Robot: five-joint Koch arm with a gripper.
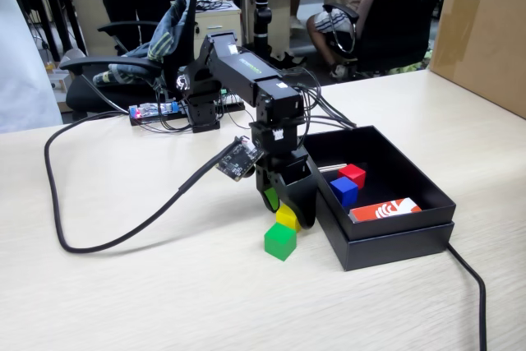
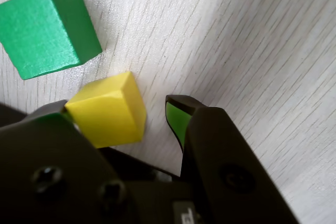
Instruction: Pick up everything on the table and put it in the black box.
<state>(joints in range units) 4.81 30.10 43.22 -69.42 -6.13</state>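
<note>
Yellow cube (image 2: 109,109) sits between our released claw's (image 2: 118,109) jaws, against the left jaw in the wrist view, clear of the right.

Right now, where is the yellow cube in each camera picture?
Fixed view: yellow cube at lower centre, on the table under the hand, just left of the black box.
Wrist view: yellow cube left of centre, between the hand's open jaws.
Shared landmark: the green cube beside it.
</note>
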